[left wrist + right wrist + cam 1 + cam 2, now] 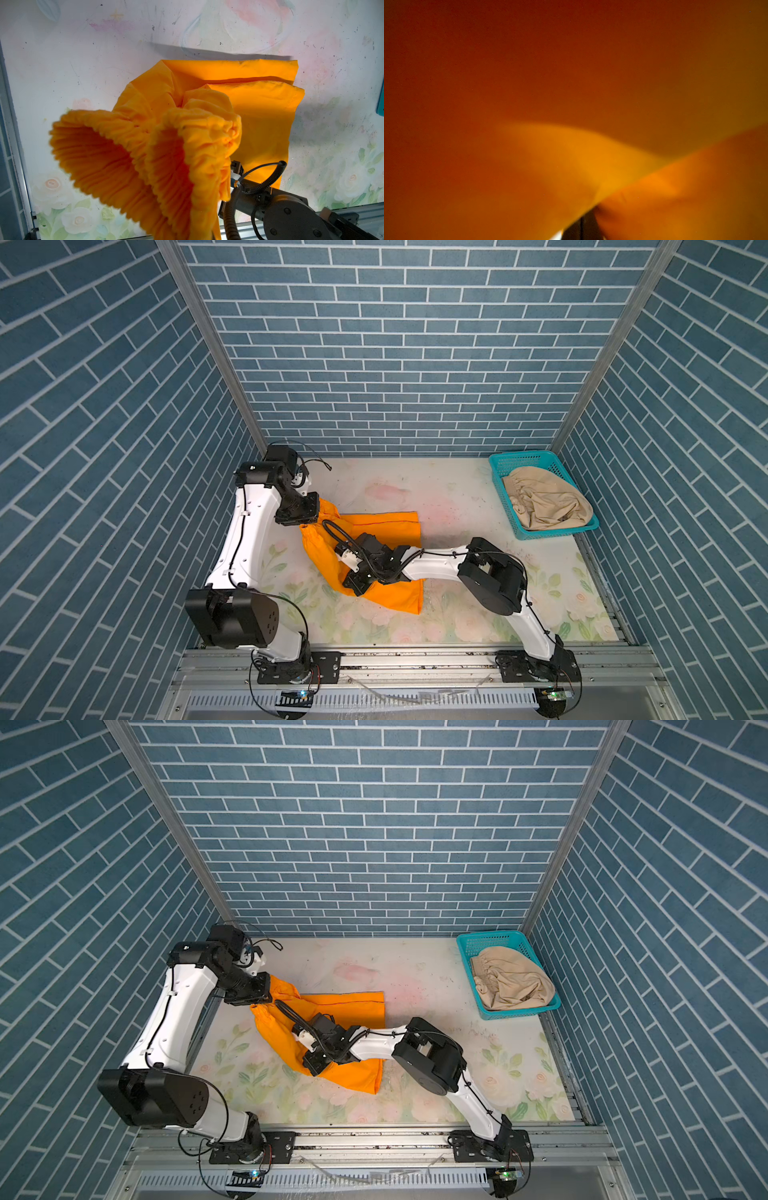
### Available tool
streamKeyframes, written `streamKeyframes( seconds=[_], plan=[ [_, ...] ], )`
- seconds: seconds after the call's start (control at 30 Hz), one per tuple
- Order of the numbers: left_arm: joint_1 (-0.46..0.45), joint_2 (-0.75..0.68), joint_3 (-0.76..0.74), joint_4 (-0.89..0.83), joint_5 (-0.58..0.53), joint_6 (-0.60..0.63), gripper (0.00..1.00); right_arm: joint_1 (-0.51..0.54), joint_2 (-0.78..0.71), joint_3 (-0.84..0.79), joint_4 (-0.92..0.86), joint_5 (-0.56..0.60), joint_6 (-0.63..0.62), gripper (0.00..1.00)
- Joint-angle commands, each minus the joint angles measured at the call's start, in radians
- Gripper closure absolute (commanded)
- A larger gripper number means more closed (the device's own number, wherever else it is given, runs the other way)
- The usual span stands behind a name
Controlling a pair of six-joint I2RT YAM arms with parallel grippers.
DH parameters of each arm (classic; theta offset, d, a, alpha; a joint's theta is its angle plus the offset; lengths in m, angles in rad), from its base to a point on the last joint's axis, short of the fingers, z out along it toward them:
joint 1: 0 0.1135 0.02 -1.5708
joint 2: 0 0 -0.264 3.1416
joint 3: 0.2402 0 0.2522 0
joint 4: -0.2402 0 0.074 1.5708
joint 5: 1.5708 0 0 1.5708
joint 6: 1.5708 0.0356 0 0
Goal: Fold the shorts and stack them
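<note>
Bright orange cloth shorts [571,83] are blanketing my right wrist lens. I'm clamping them tight with both pincers: left gripper [306,519] on the gathered waistband, far left, right gripper [352,588] nearer. Beige cloth shorts [544,502] are lying in the teal perforated plastic basket [505,460], far right.

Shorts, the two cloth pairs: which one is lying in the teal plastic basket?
The beige cloth shorts, bunched inside the teal perforated plastic basket. The bright orange cloth shorts are out on the floral table.
</note>
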Motion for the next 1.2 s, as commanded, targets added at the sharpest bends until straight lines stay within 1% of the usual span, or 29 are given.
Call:
streamKeyframes(
  seconds=[0.0, 0.07, 0.13, 0.23, 0.3, 0.4, 0.5, 0.6, 0.7, 0.9, 1.03, 1.17],
  plan=[
    [-0.009, 0.005, 0.026, -0.034, -0.021, 0.009, 0.93, 0.004, 0.028, 0.042, 0.018, -0.031, 0.010, 0.93],
    [-0.027, 0.009, 0.027, -0.048, -0.069, 0.001, 0.93, 0.000, 0.004, 0.029, 0.051, -0.035, 0.027, 0.89],
    [-0.069, 0.017, 0.031, -0.065, -0.127, -0.010, 0.93, -0.013, -0.064, -0.021, 0.075, -0.023, 0.045, 0.82],
    [-0.140, 0.027, 0.039, -0.083, -0.166, -0.037, 0.93, -0.054, -0.223, -0.197, 0.128, 0.025, 0.105, 0.78],
    [-0.187, 0.024, 0.038, -0.070, -0.170, -0.068, 0.93, -0.083, -0.346, -0.338, 0.112, 0.094, 0.136, 0.74],
    [-0.257, 0.037, 0.051, -0.060, -0.179, -0.106, 0.92, -0.103, -0.489, -0.495, -0.005, 0.193, 0.149, 0.72],
    [-0.324, 0.067, 0.074, -0.058, -0.203, -0.147, 0.92, -0.103, -0.588, -0.646, -0.016, 0.239, 0.191, 0.75],
    [-0.395, 0.106, 0.101, -0.057, -0.231, -0.187, 0.92, -0.099, -0.621, -0.756, 0.037, 0.247, 0.241, 0.79],
    [-0.470, 0.135, 0.121, -0.049, -0.247, -0.234, 0.92, -0.082, -0.617, -0.806, 0.073, 0.260, 0.266, 0.82],
    [-0.606, 0.192, 0.134, -0.027, -0.273, -0.304, 0.92, -0.055, -0.592, -0.868, 0.221, 0.245, 0.323, 0.83],
    [-0.660, 0.213, 0.095, 0.023, -0.277, -0.341, 0.92, -0.038, -0.564, -0.884, 0.292, 0.225, 0.345, 0.83],
    [-0.692, 0.220, 0.031, 0.130, -0.234, -0.369, 0.92, -0.030, -0.583, -0.914, 0.323, 0.238, 0.357, 0.83]
  ],
)
